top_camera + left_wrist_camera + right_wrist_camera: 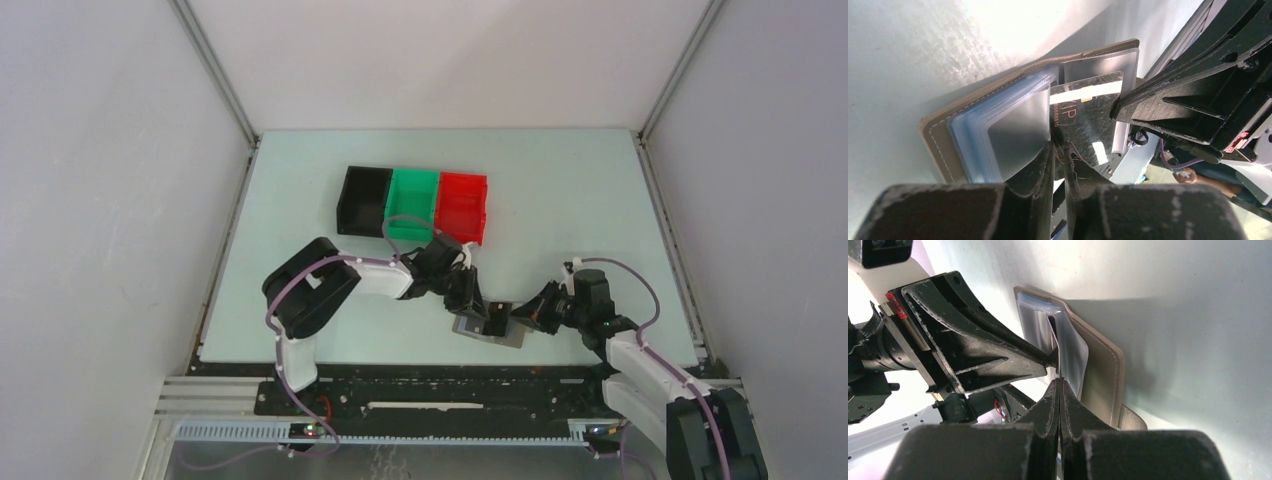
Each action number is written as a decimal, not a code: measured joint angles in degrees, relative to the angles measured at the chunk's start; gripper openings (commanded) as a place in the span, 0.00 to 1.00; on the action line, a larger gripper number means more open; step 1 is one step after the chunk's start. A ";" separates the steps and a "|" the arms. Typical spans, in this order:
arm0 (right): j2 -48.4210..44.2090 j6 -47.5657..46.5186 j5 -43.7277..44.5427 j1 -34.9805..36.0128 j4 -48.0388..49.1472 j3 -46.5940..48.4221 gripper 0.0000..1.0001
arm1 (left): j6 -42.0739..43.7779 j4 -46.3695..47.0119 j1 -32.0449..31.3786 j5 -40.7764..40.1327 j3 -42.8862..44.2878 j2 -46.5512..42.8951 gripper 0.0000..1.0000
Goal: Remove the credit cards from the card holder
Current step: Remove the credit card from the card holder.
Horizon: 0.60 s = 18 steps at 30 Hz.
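Card holder open on the table, near edge, between both grippers.
I see the dark card partly out of the holder; left gripper jaws nearly together, pinching its corner; right gripper jaws pressed together at its opposite edge, grip there unclear to me.

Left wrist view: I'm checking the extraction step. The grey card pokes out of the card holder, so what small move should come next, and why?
Probably open the right gripper and close it on the grey card's edge, so the left gripper can let go. The left one appears to pinch the card's corner, the card sits partway out of its pocket, and the shut right gripper is at the card's opposite edge.
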 measured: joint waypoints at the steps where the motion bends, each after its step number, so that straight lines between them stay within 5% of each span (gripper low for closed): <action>1: 0.11 0.07 0.00 0.00 0.35 0.00 0.12 | 0.00 0.00 0.02 -0.02 0.26 0.13 0.16; 13: 3.13 1.42 -1.25 0.61 4.39 -0.11 0.21 | -0.02 0.59 0.04 0.17 0.85 0.90 0.15; 18: 5.90 1.95 -1.14 3.26 6.73 -0.11 0.12 | -0.04 1.05 0.04 0.46 0.85 1.14 0.15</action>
